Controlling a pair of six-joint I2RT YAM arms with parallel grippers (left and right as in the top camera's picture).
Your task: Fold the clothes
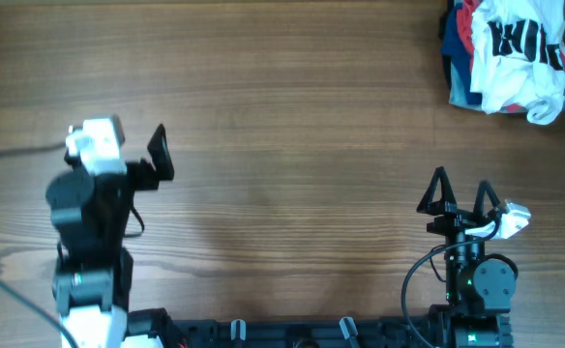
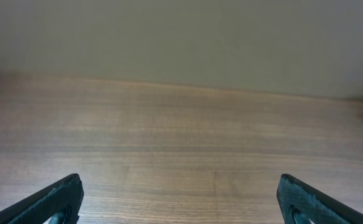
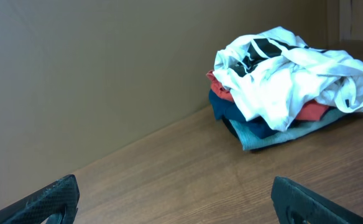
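Observation:
The clothes, a crumpled white T-shirt (image 1: 520, 48) with black block lettering, lie on top of a pile at the table's far right corner. In the right wrist view the T-shirt (image 3: 281, 74) sits ahead and to the right, bunched up with the lettering partly showing. My right gripper (image 1: 461, 184) is open near the front right, well short of the pile, with nothing between its fingers (image 3: 175, 186). On the left side of the table my left gripper (image 1: 137, 150) is also open, and its own view (image 2: 180, 186) holds bare wood and a plain wall behind it.
Under the T-shirt lie a red garment (image 1: 466, 24) (image 3: 312, 112) and folded blue garments (image 1: 454, 58) (image 3: 262, 134). The wooden table (image 1: 292, 145) stretches between the two arms. A plain wall (image 3: 94, 74) stands behind the pile, and a black rail (image 1: 292, 333) runs along the front edge.

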